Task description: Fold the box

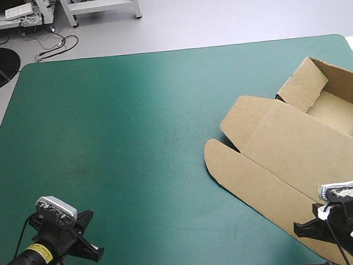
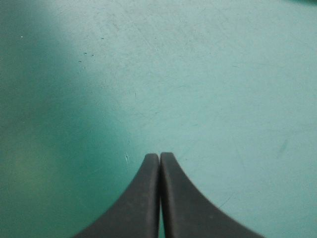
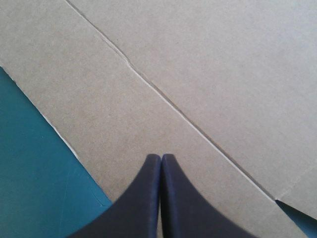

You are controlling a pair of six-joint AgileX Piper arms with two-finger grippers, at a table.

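Right, the box (image 1: pixel 287 149) lies at three o'clock, tray formed, lid flat. The left gripper (image 2: pixel 159 157) at seven and the right gripper (image 3: pixel 161 157) at five over the lid are both clenched, empty. I reckon the lid flaps come next, so I'd release the right one first.

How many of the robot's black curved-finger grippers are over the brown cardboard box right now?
1. The right gripper, shut, is over the flat lid of the brown cardboard box; the left gripper, shut, is over bare teal-green table cover.
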